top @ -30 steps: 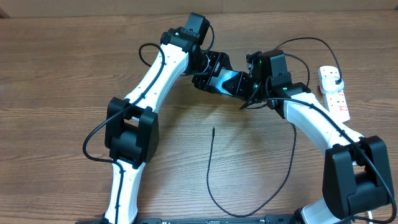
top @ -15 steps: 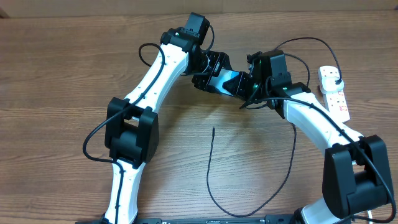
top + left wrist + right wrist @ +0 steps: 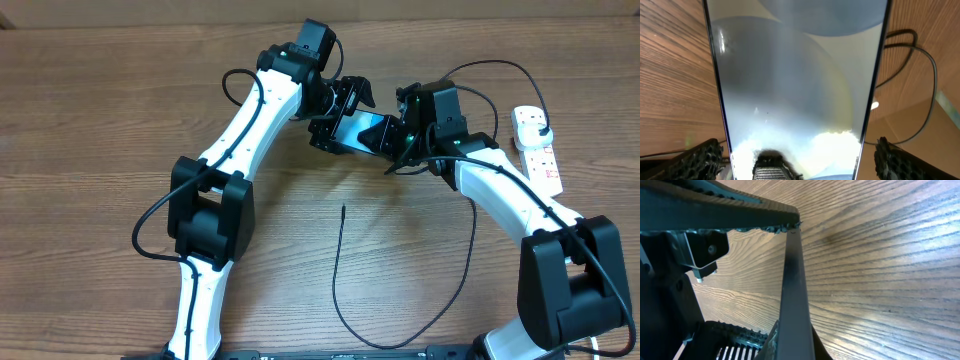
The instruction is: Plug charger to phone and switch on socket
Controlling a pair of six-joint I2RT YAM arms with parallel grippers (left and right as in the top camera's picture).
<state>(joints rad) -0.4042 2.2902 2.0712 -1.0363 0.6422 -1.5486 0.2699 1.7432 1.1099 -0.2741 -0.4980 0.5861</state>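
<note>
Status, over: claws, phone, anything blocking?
Left claw open, astride the phone. Right claw shut on the phone's end. Charger tip lies loose on table, not connected. Nothing blocking it.

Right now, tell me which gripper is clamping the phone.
The right gripper: shut on the edge of the phone. The left gripper stands wide open, fingers clear of its sides.

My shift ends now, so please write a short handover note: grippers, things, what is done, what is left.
Left gripper: open, jaws either side of the phone.
Right gripper: shut on the phone's edge.
Charger: connector tip lies loose on the table, not in the phone.
Socket: far right of the table.
Done: phone gripped.
Left: plug charger into phone, switch socket on.
</note>
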